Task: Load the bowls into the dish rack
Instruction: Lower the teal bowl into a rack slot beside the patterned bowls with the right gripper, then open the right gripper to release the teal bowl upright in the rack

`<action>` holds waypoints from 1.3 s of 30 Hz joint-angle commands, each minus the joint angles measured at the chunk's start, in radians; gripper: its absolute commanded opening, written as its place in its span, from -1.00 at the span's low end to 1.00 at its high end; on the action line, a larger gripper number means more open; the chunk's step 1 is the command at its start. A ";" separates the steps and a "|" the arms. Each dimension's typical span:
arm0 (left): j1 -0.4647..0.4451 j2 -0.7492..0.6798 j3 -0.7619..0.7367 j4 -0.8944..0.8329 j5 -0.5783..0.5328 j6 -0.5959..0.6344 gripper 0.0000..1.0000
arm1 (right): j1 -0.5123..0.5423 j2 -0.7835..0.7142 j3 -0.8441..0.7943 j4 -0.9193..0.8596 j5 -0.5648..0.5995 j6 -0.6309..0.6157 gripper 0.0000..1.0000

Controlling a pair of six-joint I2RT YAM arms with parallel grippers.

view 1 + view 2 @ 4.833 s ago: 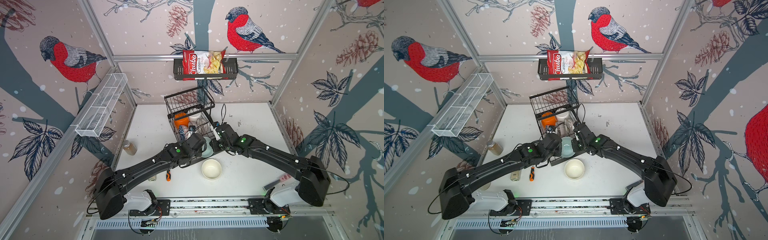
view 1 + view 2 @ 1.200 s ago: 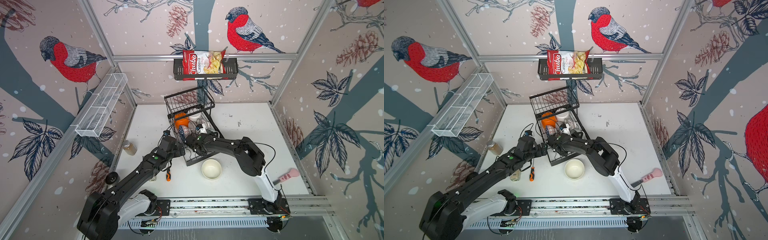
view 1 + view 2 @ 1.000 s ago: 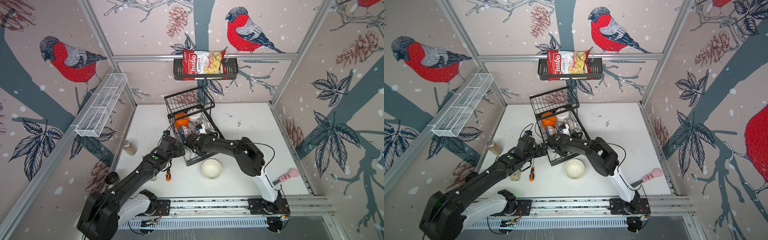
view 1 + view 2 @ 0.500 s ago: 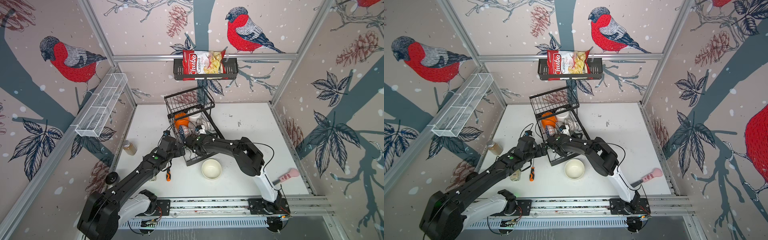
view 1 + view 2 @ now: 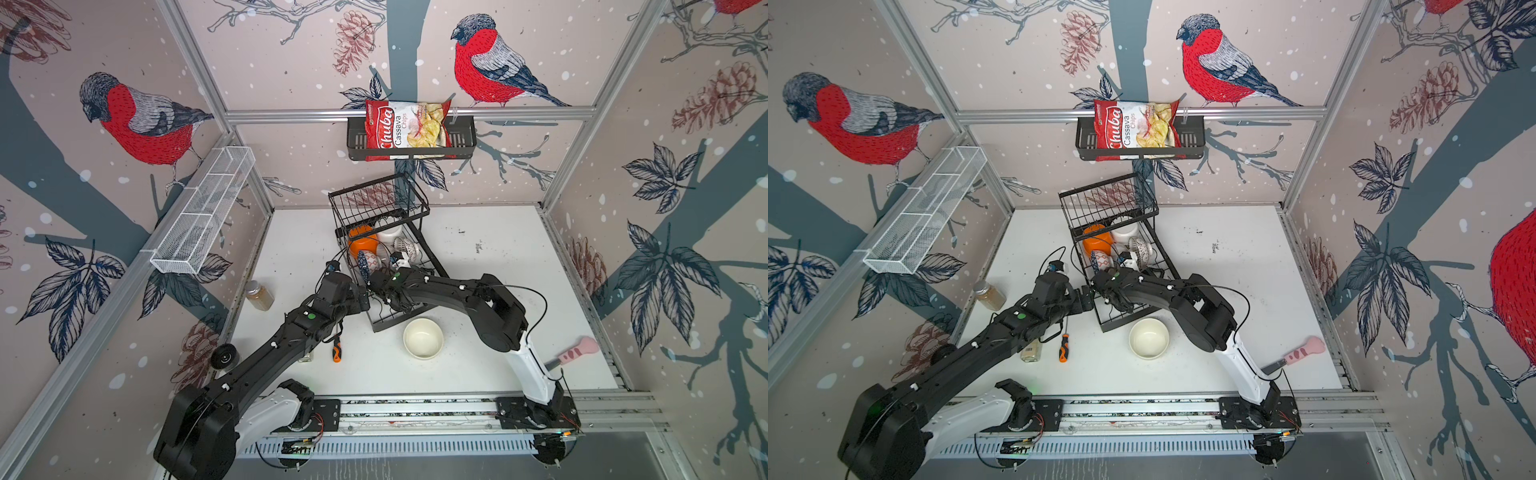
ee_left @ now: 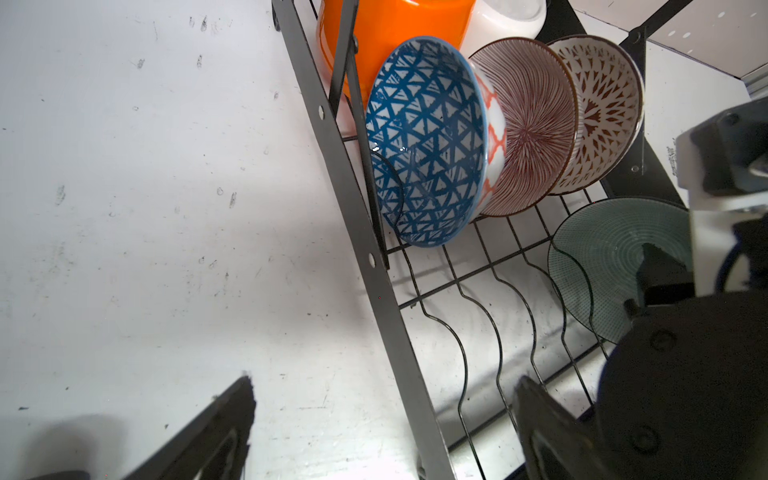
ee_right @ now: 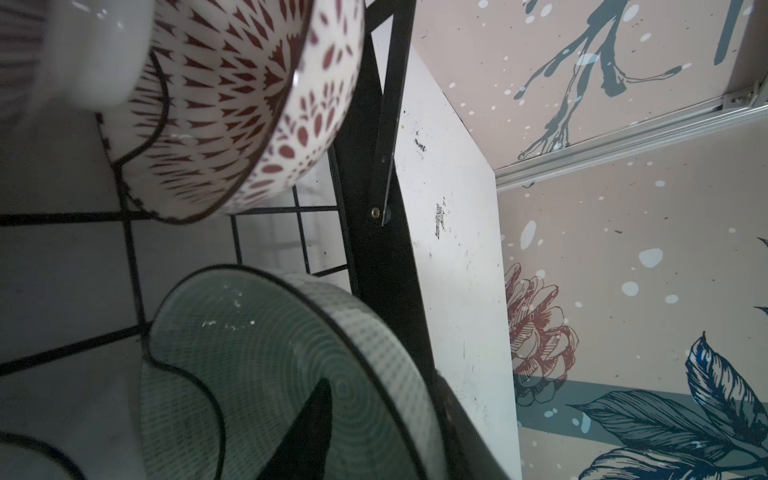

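Glossy round bowls (image 6: pixel 528 124) stand on edge in the black wire dish rack (image 6: pixel 374 266): blue-triangled, striped, petal-patterned, and a ribbed teal bowl (image 6: pixel 602 257) apart. The right gripper (image 6: pixel 660 278) has a finger (image 7: pixel 307 432) inside the teal bowl, grip unclear; the left gripper (image 6: pixel 384 386) gapes wide, empty. A smooth cream bowl (image 5: pixel 423 338) sits on the tabletop (image 5: pixel 498 257)

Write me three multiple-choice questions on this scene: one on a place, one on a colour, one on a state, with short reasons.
1. Where is the cream bowl? A) on the table, in front of the dish rack B) inside it C) under it
2. What colour is the straight-sided bowl beside the white bowl? A) green B) orange C) black
3. The left gripper is: A) shut on a bowl B) shut, empty C) open, empty
Answers: A, it stands on bare table; B, its wall is orange; C, its fingers stand far apart, holding nothing.
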 commanded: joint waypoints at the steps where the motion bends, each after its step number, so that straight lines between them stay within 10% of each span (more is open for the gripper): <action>1: 0.000 -0.004 0.008 0.018 0.008 0.011 0.92 | 0.000 -0.012 0.009 0.015 -0.006 -0.008 -0.13; 10: 0.000 -0.003 0.008 0.016 0.015 0.013 0.92 | -0.005 -0.062 0.007 0.049 -0.010 -0.027 0.44; 39: -0.029 -0.030 0.065 -0.020 0.220 0.039 0.94 | -0.056 -0.424 -0.287 0.372 -0.281 -0.089 0.60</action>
